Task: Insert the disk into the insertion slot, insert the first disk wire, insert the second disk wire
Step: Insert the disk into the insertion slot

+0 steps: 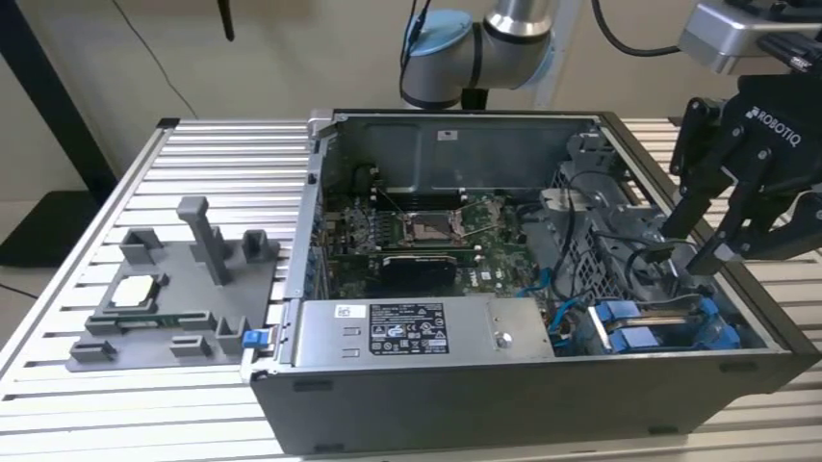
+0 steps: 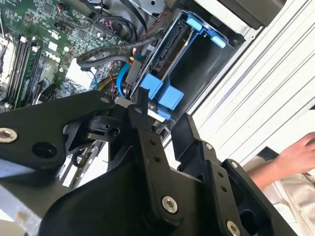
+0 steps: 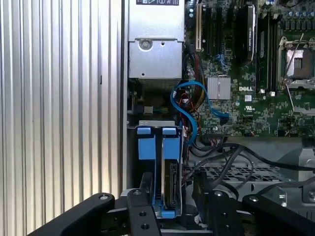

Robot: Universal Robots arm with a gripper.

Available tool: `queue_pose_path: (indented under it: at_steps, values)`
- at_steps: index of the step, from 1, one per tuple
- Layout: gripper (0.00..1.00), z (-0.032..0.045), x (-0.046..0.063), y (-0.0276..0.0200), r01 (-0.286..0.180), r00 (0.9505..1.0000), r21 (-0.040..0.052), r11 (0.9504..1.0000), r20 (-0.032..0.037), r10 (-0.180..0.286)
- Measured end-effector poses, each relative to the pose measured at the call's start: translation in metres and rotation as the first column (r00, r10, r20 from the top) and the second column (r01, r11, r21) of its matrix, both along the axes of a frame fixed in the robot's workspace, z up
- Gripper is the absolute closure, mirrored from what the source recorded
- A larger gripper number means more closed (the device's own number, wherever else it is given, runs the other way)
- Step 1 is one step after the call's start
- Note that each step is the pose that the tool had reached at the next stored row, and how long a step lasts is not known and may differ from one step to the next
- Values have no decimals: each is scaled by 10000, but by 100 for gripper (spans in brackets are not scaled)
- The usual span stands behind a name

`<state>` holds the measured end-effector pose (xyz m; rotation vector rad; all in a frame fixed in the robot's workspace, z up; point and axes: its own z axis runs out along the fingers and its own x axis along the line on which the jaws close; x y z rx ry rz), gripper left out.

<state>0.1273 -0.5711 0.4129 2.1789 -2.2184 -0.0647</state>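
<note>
While the disk stands on edge in the drive bay at the case corner, the gripper hovers over it with fingers apart, holding nothing. Judgement: push squarely along the bay rails and keep clear of the blue cable beside it.

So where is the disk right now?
The disk stands on edge in the computer case's near corner, on the exterior view's right, beside the silver power supply and below the gripper.
</note>
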Motion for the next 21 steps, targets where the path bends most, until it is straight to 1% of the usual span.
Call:
queue_pose_path:
  at_steps: [12,14,16,17,19,21]
  values:
    - [0,4,0,2,0,10000,-2,10000,-4,0]
    - [0,3,0,11,0,10000,1,10000,-4,0]
    - [0,1,0,33,0,10000,10,10000,-4,0]
    - [0,-1,0,50,0,10000,19,10000,-4,0]
    - [0,-11,0,77,-1,10000,67,10000,-4,1]
    - [0,-36,0,82,-1,10000,126,9999,5,1]
